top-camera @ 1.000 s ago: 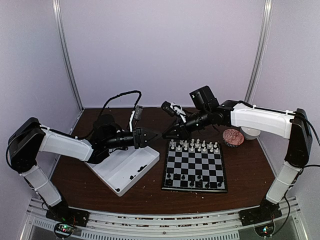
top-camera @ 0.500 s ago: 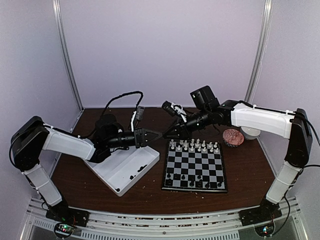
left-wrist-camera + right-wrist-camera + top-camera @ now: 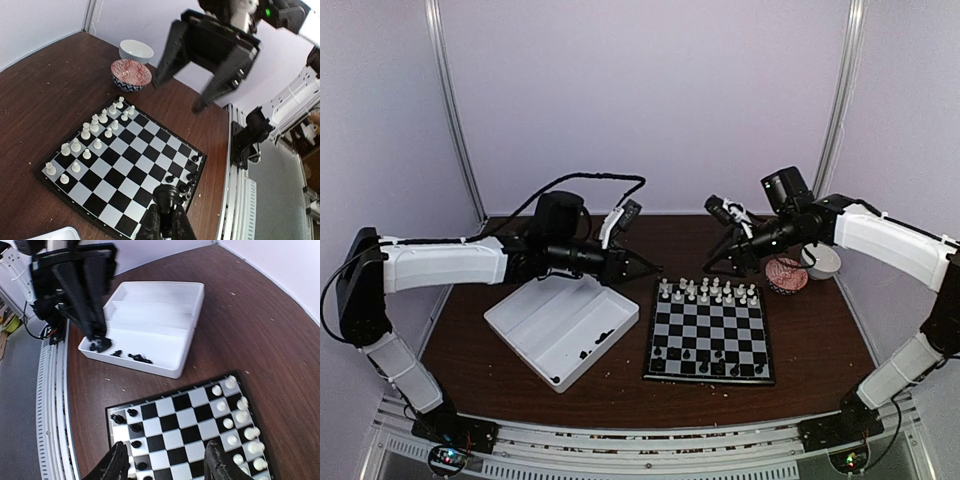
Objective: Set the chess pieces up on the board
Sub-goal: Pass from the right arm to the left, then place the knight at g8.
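My left gripper (image 3: 646,268) is shut on a black chess piece (image 3: 168,198) and holds it above the board's (image 3: 712,331) far left corner. In the left wrist view the gripper (image 3: 167,216) hangs over the board's (image 3: 131,150) near rows, where several black pieces (image 3: 192,172) stand. My right gripper (image 3: 722,264) is open and empty, above the board's far edge. It also shows in the left wrist view (image 3: 177,95). In the right wrist view its fingers (image 3: 118,464) straddle the board (image 3: 200,416). More black pieces (image 3: 131,357) lie in the white tray (image 3: 150,305).
White pieces (image 3: 710,291) fill the board's two far rows. The two-compartment tray (image 3: 542,315) sits left of the board. A patterned bowl (image 3: 786,274) and a white bowl (image 3: 823,262) stand at the back right. The table's metal rail (image 3: 640,432) runs along the near edge.
The grippers, close together tip to tip before, have parted. The right gripper drew back to the right and is open. The left arm rose and shifted right, holding the black piece.
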`<state>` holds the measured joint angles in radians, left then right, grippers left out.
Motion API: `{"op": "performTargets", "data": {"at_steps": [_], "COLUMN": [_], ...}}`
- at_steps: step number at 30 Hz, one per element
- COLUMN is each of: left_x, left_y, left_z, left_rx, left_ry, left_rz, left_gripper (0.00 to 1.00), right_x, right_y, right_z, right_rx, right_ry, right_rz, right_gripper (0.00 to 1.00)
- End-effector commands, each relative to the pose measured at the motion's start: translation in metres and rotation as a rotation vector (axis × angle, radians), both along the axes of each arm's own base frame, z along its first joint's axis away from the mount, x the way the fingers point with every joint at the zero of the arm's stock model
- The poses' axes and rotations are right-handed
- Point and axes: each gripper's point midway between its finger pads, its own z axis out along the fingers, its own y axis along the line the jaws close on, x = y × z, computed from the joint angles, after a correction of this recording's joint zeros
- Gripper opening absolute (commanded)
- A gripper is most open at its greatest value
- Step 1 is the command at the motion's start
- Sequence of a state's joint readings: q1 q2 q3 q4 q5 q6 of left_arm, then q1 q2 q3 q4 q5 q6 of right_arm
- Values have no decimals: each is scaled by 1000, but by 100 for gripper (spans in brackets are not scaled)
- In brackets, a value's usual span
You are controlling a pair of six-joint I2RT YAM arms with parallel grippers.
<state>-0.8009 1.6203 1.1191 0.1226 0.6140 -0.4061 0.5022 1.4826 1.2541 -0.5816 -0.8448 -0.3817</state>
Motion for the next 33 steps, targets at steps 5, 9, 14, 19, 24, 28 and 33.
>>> {"op": "performTargets", "data": {"at_steps": [5,9,14,19,24,28,33], "left_x": [-75,-98,-104,-102,-101,-99,-103], "left_y": [8,-3,-15,-20,-32,-41,-46], "left_z": [-76,-95,-117,-135,-137,-139,-149], "left_rx": [714,854,929,1015,1014,1002,1024], "left_ry": [-217,-316,-346,-370,-397,-426,-439], "left_rz": [-329,-445,-500,-520,-530,-558,-610], "left_gripper": [0,0,0,0,0,0,0], "right_x": [21,35,35,31,28,29,27], "right_y": [-89,-103,-99,-97,-95,-95,-94], "right_z": [-27,-33,-39,-44,-46,-49,-48], "right_rx": [-72,-82,-87,-88,-82,-92,-90], "right_ry": [10,-5,40,53,69,79,83], "right_rz": [-305,-366,-328,-305,-285,-278,-267], "right_gripper": [53,53,53,53,53,52,52]}}
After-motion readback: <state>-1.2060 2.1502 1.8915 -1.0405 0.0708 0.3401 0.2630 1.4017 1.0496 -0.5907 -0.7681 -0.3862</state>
